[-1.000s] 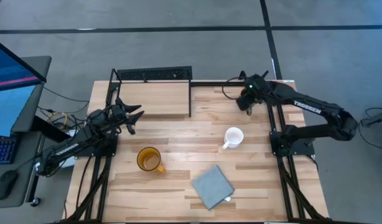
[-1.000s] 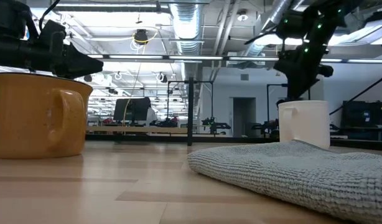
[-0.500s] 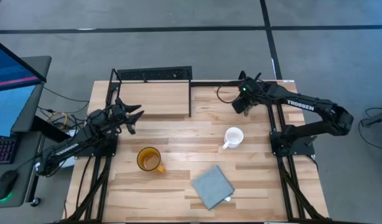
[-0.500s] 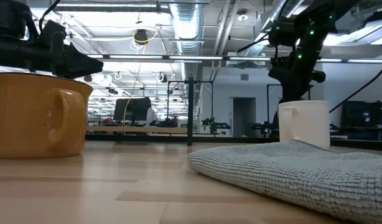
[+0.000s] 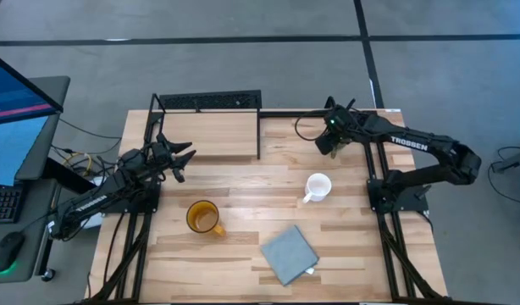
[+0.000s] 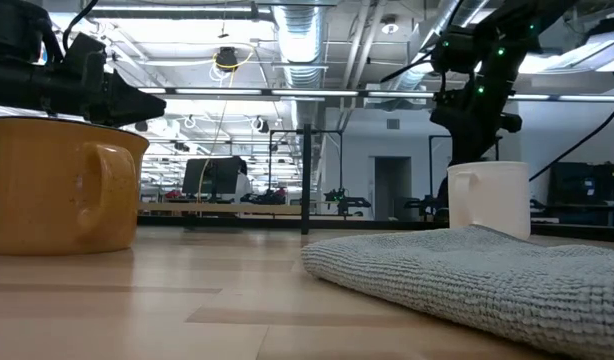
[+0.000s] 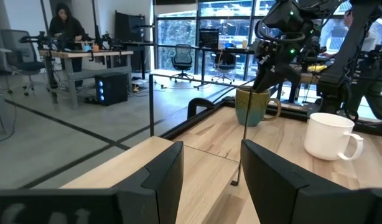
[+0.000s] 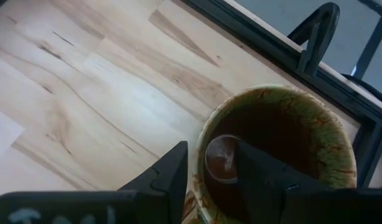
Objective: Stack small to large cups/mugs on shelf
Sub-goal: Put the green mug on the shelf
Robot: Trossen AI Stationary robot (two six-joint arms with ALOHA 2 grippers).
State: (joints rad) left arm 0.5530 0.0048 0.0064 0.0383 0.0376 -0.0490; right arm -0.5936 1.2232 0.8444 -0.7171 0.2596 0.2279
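Observation:
The olive-brown mug (image 8: 284, 143), dark inside, stands upright on the table's far right part, also seen from the left wrist (image 7: 256, 107). My right gripper (image 5: 329, 141) is open over it, pointing down. One finger (image 8: 259, 174) is above the mug's opening and one (image 8: 169, 177) is outside its rim. The white mug (image 5: 318, 186) stands upright in the table's middle right. The yellow-orange mug (image 5: 202, 217) stands at the near left. The shelf (image 5: 209, 134) is at the far left and holds no mug. My left gripper (image 5: 180, 158) waits open at the shelf's near left corner.
A folded grey cloth (image 5: 288, 252) lies near the table's front edge. The shelf's black frame post (image 7: 243, 149) and back rail (image 5: 209, 102) stand at the far side. A black frame bar (image 8: 303, 50) runs close behind the olive-brown mug.
My right gripper has gone a little toward the table's left edge, over the olive-brown mug, and then stayed still. The mugs have not moved.

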